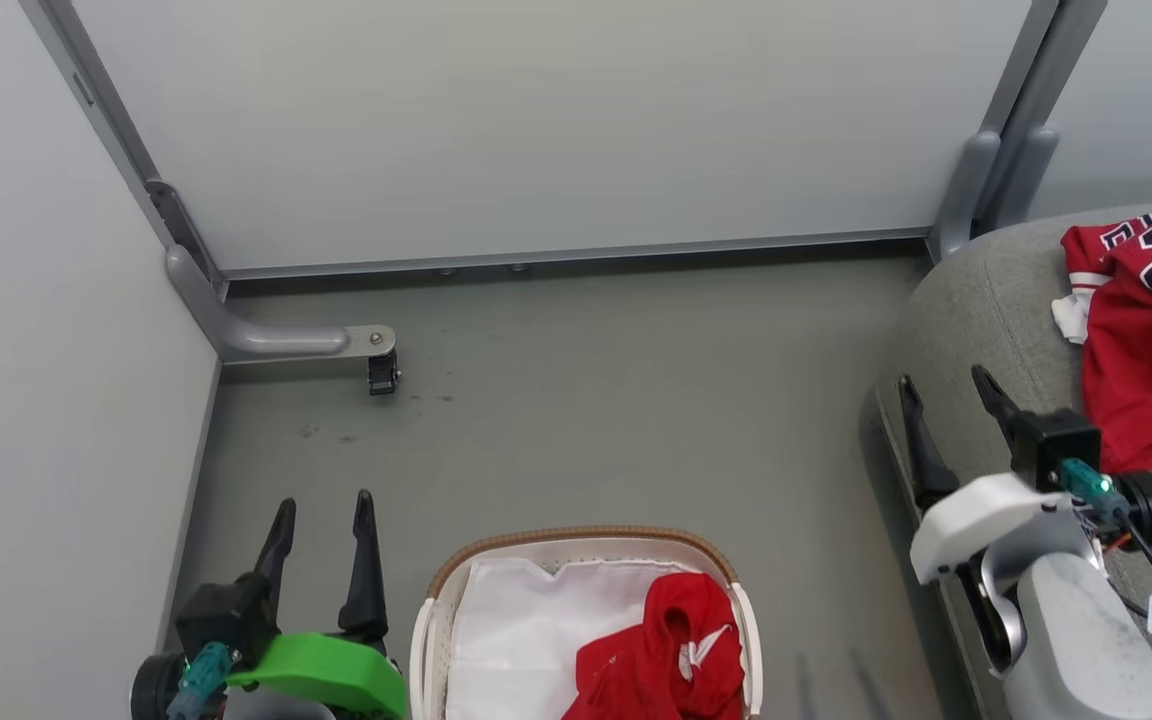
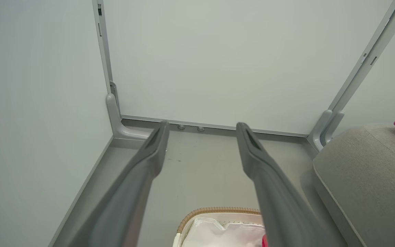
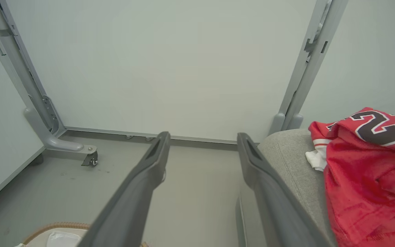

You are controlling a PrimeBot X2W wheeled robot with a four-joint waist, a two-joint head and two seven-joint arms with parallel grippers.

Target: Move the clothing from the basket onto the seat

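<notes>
Left gripper (image 1: 325, 498), right gripper (image 1: 941, 375): jaws gape wide, empty.

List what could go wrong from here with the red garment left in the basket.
1. The red garment lies on the white liner; a claw grabbing deep may pinch the liner too and lift the basket.
2. The jersey on the seat lies close beside the right claw, which is open; swinging that arm might drag it off.
3. The open left claw, beside the basket, could snag its rim.
</notes>
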